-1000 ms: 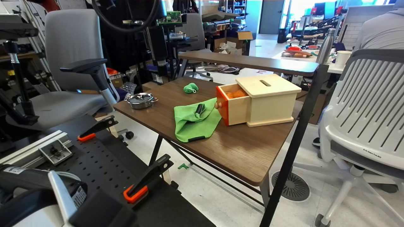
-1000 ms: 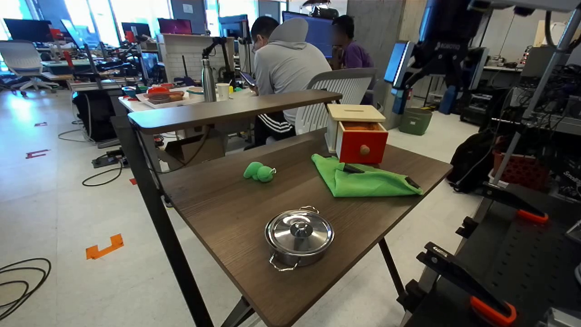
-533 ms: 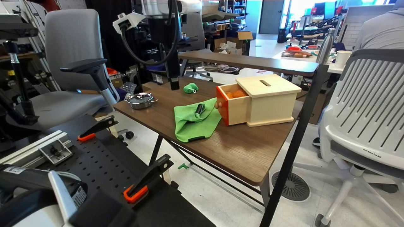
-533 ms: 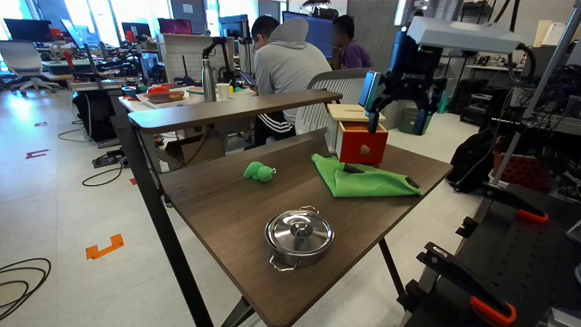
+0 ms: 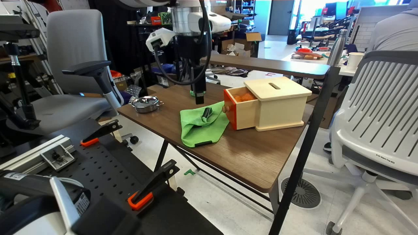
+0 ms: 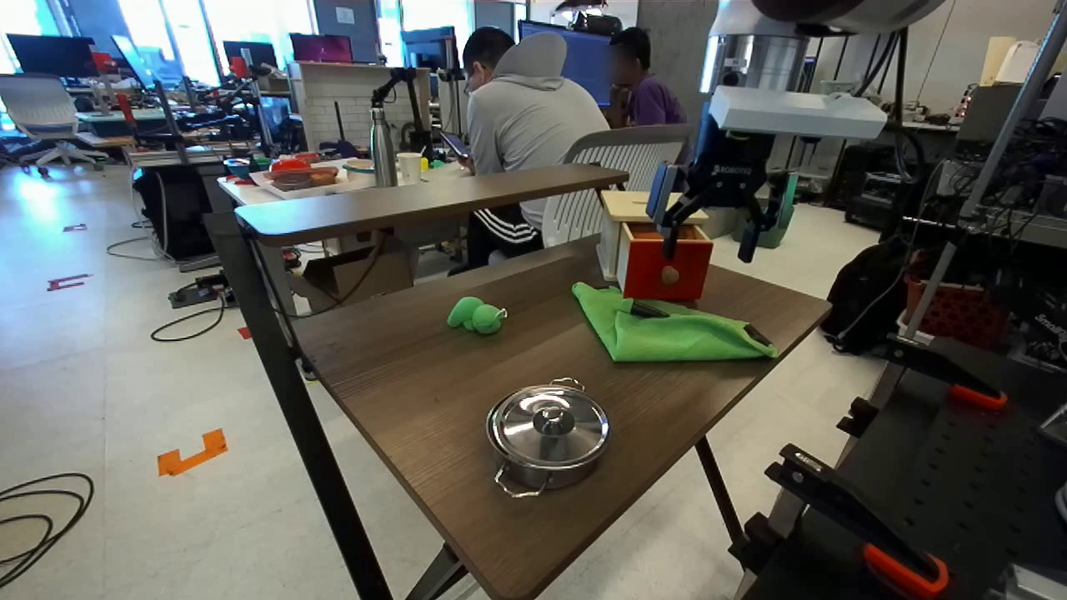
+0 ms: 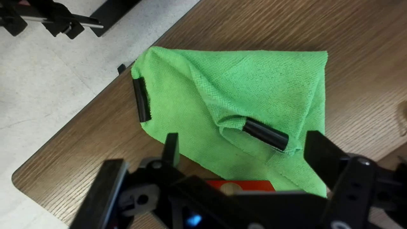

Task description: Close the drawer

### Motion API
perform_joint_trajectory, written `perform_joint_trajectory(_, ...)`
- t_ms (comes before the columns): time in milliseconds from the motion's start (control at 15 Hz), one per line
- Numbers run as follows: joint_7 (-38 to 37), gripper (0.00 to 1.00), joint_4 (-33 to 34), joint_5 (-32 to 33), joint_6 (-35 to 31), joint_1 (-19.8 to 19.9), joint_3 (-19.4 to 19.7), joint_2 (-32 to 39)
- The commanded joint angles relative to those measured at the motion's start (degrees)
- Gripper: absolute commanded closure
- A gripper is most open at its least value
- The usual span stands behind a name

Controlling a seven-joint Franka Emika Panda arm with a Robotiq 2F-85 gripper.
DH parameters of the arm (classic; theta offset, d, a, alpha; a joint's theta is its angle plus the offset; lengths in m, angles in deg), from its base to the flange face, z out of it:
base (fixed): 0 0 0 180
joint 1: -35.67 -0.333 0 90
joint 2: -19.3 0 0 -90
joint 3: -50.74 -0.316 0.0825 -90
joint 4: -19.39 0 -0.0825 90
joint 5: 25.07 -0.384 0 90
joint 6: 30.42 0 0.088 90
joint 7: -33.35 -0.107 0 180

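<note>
The wooden box (image 5: 282, 112) stands on the brown table with its drawer pulled partly out. The drawer has a red front (image 5: 230, 112) and a round wooden knob (image 6: 669, 274). Orange items (image 5: 244, 97) lie inside it. The red front also shows at the bottom of the wrist view (image 7: 257, 185), partly hidden by the gripper body. My gripper (image 6: 708, 250) is open and empty, pointing down. It hangs above the green cloth, in front of the drawer front and apart from it in an exterior view (image 5: 199, 99). In the wrist view its fingers (image 7: 243, 136) are wide apart over the cloth.
A green cloth (image 7: 270, 82) with black strips lies before the drawer. A steel pot with lid (image 6: 550, 450) and a green plush toy (image 6: 475, 315) are also on the table. A raised shelf (image 6: 433, 202) runs along one table edge.
My gripper has come down from high up and moved toward the drawer, now hanging over the cloth. It stays open. The box, drawer and cloth have not moved.
</note>
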Motion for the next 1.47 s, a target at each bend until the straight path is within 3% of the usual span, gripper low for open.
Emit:
perform_joint_trajectory(0,-0.3,0.00,3.8,-1.1,-1.5,-1.7,2.8,3.9)
perform_joint_trajectory(867,-6.4,0.00,13.2,0.5,-1.4,-4.3,9.6,11.4)
perform_joint_trajectory(1400,-7.0,0.00,17.6,1.8,-0.3,-5.8,11.3,15.0)
